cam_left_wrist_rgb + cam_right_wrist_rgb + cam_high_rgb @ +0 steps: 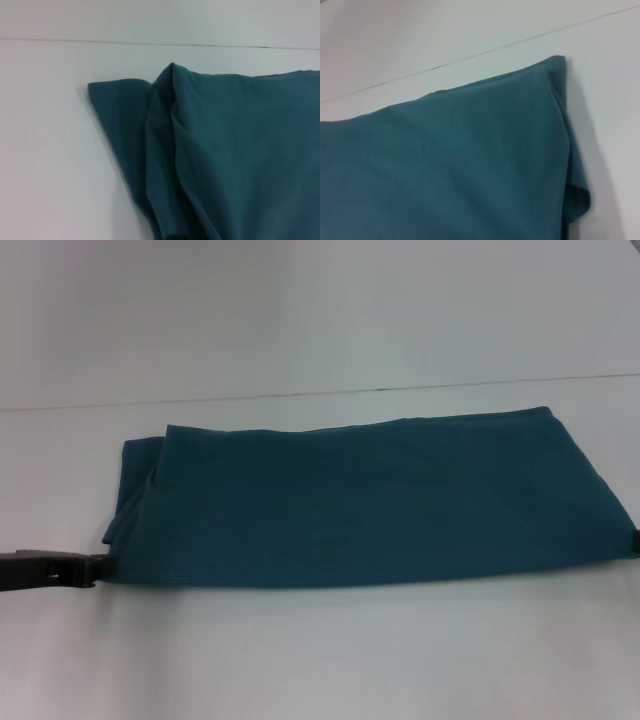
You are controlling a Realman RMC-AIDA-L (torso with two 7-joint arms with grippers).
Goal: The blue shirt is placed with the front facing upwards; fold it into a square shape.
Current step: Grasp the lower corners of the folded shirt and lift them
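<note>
Blue shirt (370, 505) folded into band | left gripper (95, 569) at near-left corner, apparently touching; finger spread unclear

The blue shirt (370, 505) lies flat on the white surface as a wide, folded teal band, plain side up, its left end showing layered folds that may be a tucked sleeve.

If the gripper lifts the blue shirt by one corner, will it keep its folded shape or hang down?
The blue shirt would probably hang down limp: its layers lie soft and creased at the left end. The fold would likely open. The left gripper sits at its near corner.
</note>
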